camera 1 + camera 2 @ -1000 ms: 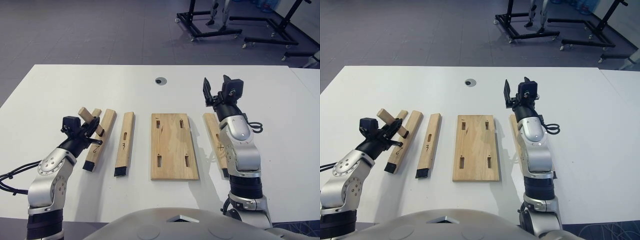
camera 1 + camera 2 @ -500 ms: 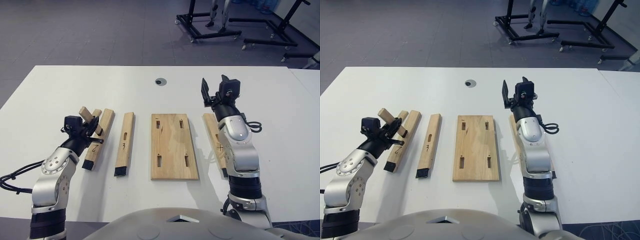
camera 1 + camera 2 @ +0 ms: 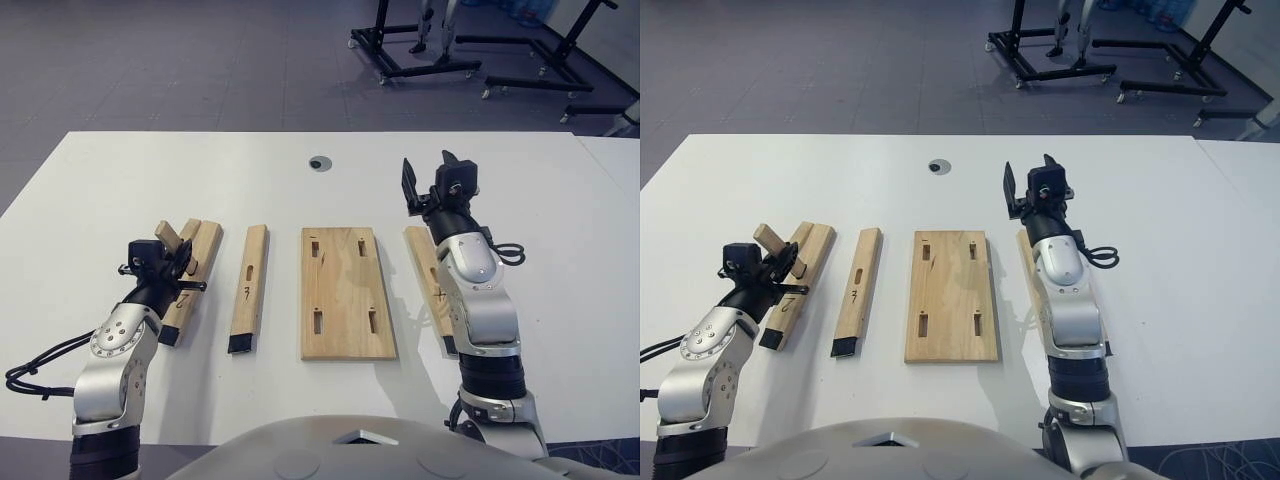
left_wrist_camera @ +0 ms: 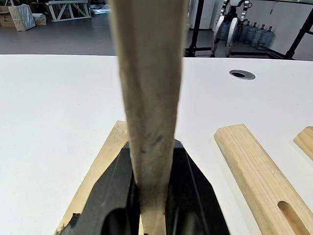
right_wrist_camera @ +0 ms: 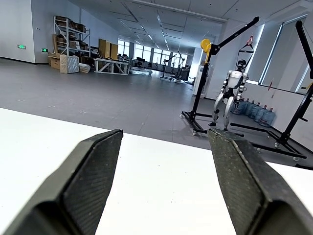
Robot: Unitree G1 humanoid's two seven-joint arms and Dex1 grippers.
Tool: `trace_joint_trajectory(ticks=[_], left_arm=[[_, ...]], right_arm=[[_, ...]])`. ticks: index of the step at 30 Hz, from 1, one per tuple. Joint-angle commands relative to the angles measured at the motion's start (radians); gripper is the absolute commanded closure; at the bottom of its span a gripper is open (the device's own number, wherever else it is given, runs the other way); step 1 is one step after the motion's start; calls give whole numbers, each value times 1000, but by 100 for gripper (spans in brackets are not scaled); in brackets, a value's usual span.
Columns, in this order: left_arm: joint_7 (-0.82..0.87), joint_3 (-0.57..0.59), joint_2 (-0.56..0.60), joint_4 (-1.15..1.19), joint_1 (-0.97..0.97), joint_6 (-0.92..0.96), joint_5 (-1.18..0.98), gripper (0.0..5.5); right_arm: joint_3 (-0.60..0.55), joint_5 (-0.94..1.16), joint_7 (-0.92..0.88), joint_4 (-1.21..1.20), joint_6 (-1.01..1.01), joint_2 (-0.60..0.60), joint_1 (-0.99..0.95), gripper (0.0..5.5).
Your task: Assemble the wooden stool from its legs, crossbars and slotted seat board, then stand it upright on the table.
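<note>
Left gripper (image 3: 178,263) clamps 1 crossbar (image 3: 169,236), tilted above the leftmost leg (image 3: 192,280). The slotted leg (image 3: 248,285) lies just to its right, long axis running away from the robot. Right gripper (image 3: 427,178) hangs spread, well apart.

leg (image 3: 419,252) half behind right arm (image 3: 478,300), crossbar (image 4: 146,73) cropped

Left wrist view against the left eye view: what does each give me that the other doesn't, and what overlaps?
Wrist view alone: a close look at the left tool, its black fingers clamped on the crossbar. Eye view alone: the whole seat board, the open right tool and the leg by that arm. Both: the held crossbar, the slotted leg, the leg under the left tool and the table's round hole.
</note>
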Motion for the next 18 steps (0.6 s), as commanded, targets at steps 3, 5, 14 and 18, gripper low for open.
trace_joint_trajectory(ticks=[3,5,14,18], left_arm=[[-12,-25,-11,29,18,48,-3,473],[-12,-23,-12,28,14,41,1,449],[-2,-6,-16,2,-5,22,8,311],[7,31,-30,-5,-25,36,-30,306]], right_arm=[[5,-11,13,1,-13,-7,-10,231],[4,-13,15,4,-17,-7,-11,231],[0,-15,7,9,-26,-1,-12,231],[0,-16,1,27,-36,3,-16,231]])
